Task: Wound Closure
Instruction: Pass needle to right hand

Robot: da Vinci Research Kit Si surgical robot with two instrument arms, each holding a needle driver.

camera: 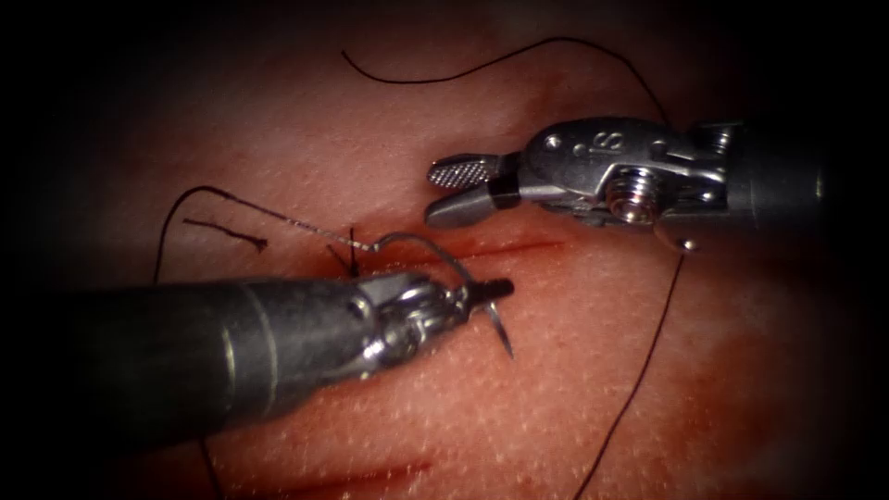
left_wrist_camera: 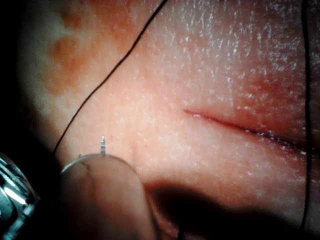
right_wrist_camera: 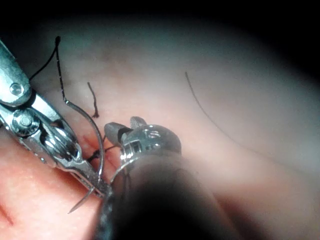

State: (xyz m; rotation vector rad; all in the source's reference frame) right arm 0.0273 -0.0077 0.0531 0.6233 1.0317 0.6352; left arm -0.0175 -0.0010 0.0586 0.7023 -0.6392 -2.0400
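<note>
While left gripper (camera: 482, 294) clamps needle (camera: 463, 278) near its tip | right gripper (camera: 460, 190) parted, empty | needle outside tissue (camera: 574, 370)

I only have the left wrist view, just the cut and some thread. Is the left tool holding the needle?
Observer: Yes. In the endoscope view the left tool is shut on the needle, gripped past mid-curve, toward the point.
Operator: Is the needle in the tissue?
Observer: No. In the right wrist view its point appears to be free above the tissue.
Operator: And the right tool?
Observer: The right tool is open by the cut and holds nothing.
</note>
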